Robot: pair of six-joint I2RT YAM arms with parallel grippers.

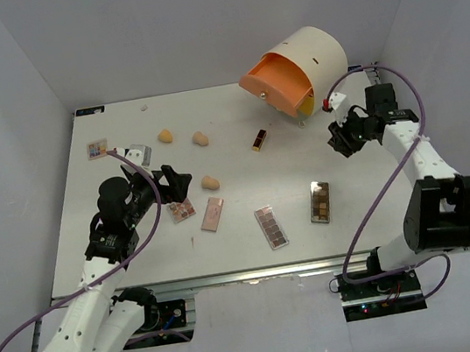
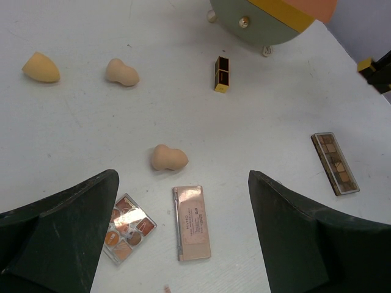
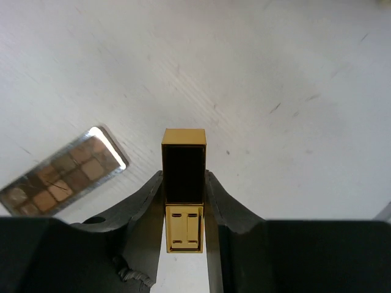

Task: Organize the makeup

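One lipstick (image 3: 184, 163) is clamped in the right gripper (image 3: 184, 183), likely for stowing; the left gripper (image 2: 183, 180) gapes wide above a palette (image 2: 192, 223).

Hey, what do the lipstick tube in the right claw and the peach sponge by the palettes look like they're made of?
The square black-and-gold lipstick tube in the right claw looks like glossy hard plastic with metallic gold trim, since its edges shine; real metal is possible. The peach gourd-shaped sponge looks like soft matte foam: no highlights, rounded pinched form.
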